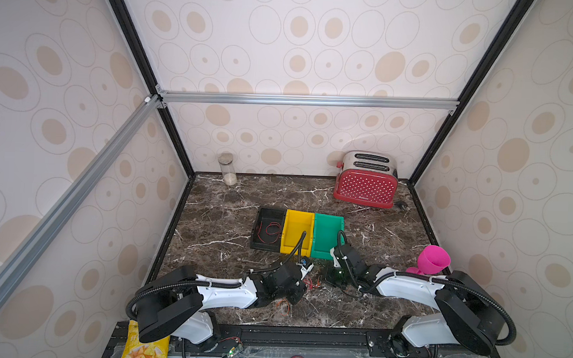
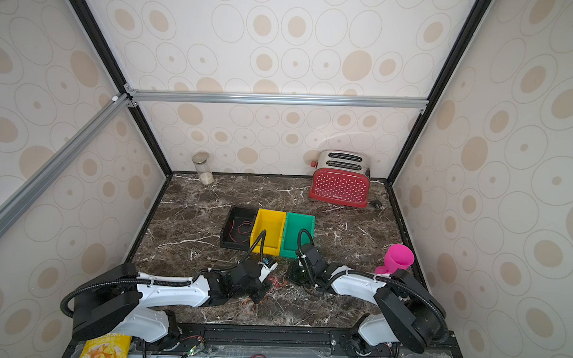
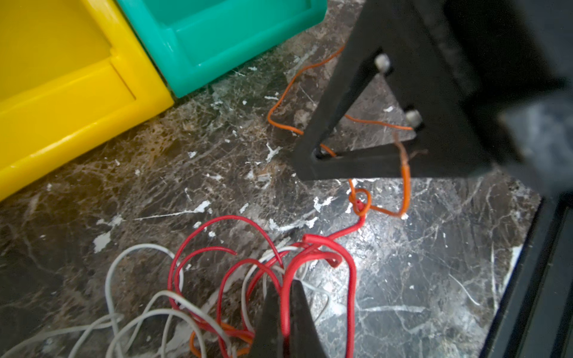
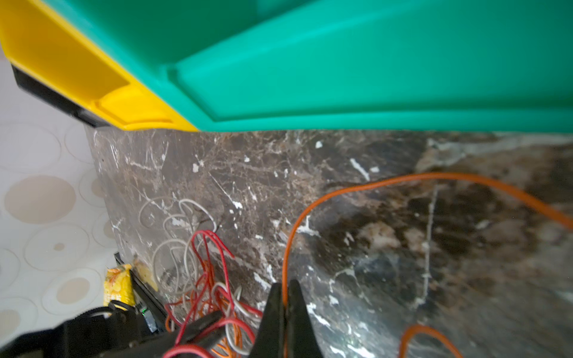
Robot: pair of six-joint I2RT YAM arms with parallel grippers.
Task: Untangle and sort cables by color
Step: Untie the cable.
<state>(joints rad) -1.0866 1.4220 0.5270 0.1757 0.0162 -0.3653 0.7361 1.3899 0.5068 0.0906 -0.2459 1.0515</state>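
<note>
Low in the frame in both top views, thin curly cables (image 1: 310,283) lie tangled on the glossy, white-veined marble table (image 1: 218,216). The left gripper (image 3: 286,286) has its tapered black jaws pinched on a looped red cable (image 3: 285,307). The right gripper (image 4: 284,289) is clamped on a smooth orange cable (image 4: 434,175). At centre stand three boxy plastic bins, touching in a row. The black bin (image 1: 271,210) holds a red strand (image 1: 272,230); beside it are the yellow bin (image 1: 299,213) and the green bin (image 1: 329,217).

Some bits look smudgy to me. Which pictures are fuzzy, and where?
Right wrist view: green bin fuzzy up close, orange cable smeared toward the edge. Left wrist view: red cable sharp, black housing blurred. Both top views: bright, fairly sharp.
</note>
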